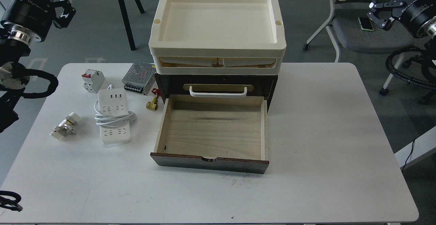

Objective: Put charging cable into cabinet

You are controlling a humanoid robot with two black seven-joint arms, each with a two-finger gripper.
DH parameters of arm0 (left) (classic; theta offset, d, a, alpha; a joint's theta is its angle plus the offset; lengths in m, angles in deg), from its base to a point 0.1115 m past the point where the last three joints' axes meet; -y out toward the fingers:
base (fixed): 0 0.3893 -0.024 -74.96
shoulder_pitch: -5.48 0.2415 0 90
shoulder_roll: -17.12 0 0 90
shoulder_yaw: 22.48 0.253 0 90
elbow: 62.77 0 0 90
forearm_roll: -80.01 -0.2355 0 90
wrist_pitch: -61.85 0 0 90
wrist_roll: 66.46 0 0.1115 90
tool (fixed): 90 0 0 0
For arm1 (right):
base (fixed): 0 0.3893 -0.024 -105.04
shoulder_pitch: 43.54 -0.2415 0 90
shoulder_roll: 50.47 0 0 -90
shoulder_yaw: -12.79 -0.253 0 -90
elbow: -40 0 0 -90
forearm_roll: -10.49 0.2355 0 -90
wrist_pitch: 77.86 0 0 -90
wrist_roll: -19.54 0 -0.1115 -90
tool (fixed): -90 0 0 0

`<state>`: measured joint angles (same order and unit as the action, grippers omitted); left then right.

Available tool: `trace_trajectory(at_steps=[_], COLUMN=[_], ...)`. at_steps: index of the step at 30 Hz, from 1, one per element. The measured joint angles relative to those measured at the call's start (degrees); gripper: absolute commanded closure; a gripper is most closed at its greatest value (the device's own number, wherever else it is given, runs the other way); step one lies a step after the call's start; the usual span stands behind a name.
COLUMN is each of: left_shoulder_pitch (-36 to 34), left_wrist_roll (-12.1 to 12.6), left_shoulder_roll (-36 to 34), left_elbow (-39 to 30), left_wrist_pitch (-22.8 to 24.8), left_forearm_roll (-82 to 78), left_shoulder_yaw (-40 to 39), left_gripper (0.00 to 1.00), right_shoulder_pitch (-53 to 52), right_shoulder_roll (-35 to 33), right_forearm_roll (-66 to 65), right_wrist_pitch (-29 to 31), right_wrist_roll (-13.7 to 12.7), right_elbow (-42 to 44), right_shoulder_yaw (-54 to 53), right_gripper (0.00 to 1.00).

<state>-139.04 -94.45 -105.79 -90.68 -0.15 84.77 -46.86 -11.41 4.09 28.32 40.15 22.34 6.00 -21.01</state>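
The charging cable (113, 116), a flat white power strip with its cord wound round the middle, lies on the white table (323, 133) just left of the cabinet. The cabinet (272, 85) is a dark brown box with cream trays (218, 24) stacked on top. Its lower pale-wood drawer (213, 129) is pulled out toward me and holds nothing. Above that drawer is a white handle (218, 92) on a brass plate. My left gripper (68, 6) hangs open in the air at the far upper left, well away from the strip. My right gripper (374, 10) is open at the upper right, beyond the table.
Left of the cabinet are a small white circuit breaker (92, 80), a perforated metal power supply (139, 81), a brass valve with a red handle (153, 102) and a metal fitting (64, 126). A grey chair (354, 34) with a phone on it stands behind the table's right side.
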Motion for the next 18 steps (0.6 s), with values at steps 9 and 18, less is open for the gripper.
trace_trajectory(at_steps=[9,18], left_shoulder_pitch=[-0.25,2.54], left_wrist_roll=[-0.04,-0.04], left_shoulder_roll=[2.23,8.39], left_elbow=[2.45,3.87], left_wrist_pitch=[0.02,-0.01], left_forearm_roll=[0.96,4.70], left_shoulder_yaw=[-8.82,-22.25], left_gripper=[0.00,0.00], right_shoulder_pitch=[0.04,0.06], right_shoulder_roll=[0.03,0.03], right_forearm_roll=[0.00,0.06], right_wrist_pitch=[0.00,0.00], right_wrist_roll=[0.03,0.02], right_elbow=[-0.10,-0.18], right_shoulder_yaw=[-4.27,-4.84], right_gripper=[0.00,0.00])
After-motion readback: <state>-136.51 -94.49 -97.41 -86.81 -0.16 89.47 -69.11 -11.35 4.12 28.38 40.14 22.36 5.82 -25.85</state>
